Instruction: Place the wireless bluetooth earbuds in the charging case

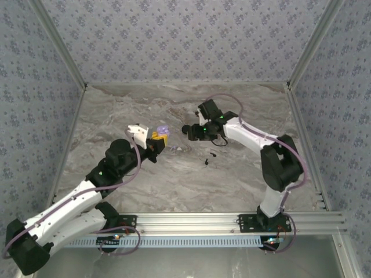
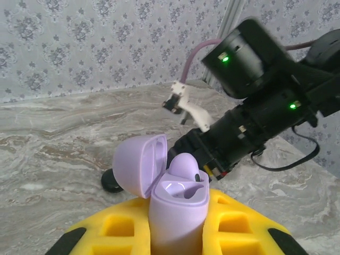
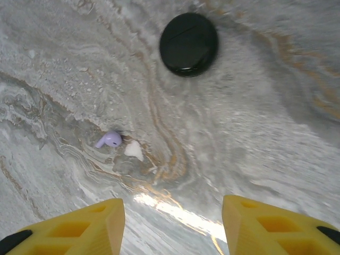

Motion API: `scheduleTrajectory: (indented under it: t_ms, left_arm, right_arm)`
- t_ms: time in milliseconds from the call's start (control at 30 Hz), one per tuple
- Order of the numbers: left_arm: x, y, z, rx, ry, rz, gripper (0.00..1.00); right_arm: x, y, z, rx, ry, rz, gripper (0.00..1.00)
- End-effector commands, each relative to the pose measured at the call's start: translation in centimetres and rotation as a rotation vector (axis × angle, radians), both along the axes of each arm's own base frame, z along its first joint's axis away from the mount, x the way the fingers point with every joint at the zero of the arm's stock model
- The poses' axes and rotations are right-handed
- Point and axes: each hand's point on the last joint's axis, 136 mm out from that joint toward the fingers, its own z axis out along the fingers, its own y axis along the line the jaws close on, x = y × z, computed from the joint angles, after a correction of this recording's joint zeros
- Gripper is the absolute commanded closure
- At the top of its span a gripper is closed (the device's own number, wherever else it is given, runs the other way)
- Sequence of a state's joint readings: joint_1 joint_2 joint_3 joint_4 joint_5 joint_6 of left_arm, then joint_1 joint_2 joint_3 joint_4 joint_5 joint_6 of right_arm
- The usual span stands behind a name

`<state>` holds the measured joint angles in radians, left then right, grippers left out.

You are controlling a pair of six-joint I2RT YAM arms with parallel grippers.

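No text, label, brand, number or sign can be read in any of the views. No lettering is made out on the lilac plastic charging case [image 2: 178, 212] or on the black round puck [image 3: 188, 44].
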<state>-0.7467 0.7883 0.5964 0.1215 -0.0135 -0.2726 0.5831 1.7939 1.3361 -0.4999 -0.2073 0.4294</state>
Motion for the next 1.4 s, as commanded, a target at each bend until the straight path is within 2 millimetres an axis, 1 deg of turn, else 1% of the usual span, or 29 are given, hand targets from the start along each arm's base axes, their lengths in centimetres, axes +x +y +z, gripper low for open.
scheduleTrajectory:
  t_ms: [0, 267, 533, 567, 700, 1000, 1167, 1367]
  left_arm:
    - [-0.2, 0.7, -0.8, 0.043, -0.004, 0.020, 0.83]
    - [-0.5, 1.1, -0.8, 0.037, -0.020, 0.022, 0.83]
    - [-0.7, 1.2, -0.9, 0.037, -0.022, 0.024, 0.83]
    - [-0.7, 1.2, -0.9, 0.033, -0.021, 0.024, 0.83]
    - [-0.7, 1.3, -0.8, 0.016, -0.021, 0.025, 0.83]
    - [-0.9, 1.3, -0.8, 0.013, -0.026, 0.018, 0.83]
    - [-1.0, 1.2, -0.9, 0.014, -0.027, 0.012, 0.83]
    - [-1.0, 1.2, -0.9, 0.016, -0.029, 0.011, 0.83]
  right_arm:
    - [-0.3, 2.5, -0.1, 0.028, 0.046, 0.021, 0.48]
    - [-0.5, 6.2, -2.6, 0.024, 0.108, 0.066, 0.49]
    - [-0.2, 8.3, -4.6, -0.022, 0.144, 0.072, 0.54]
    - [-0.7, 8.2, -5.0, -0.044, 0.166, 0.075, 0.55]
    - [-0.9, 8.5, -5.8, -0.082, 0.176, 0.073, 0.55]
    - [-0.7, 8.4, -7.5, -0.167, 0.184, 0.061, 0.56]
    - [-0.6, 8.8, -8.1, -0.169, 0.186, 0.067, 0.58]
    - [-0.6, 8.8, -8.9, -0.204, 0.191, 0.070, 0.61]
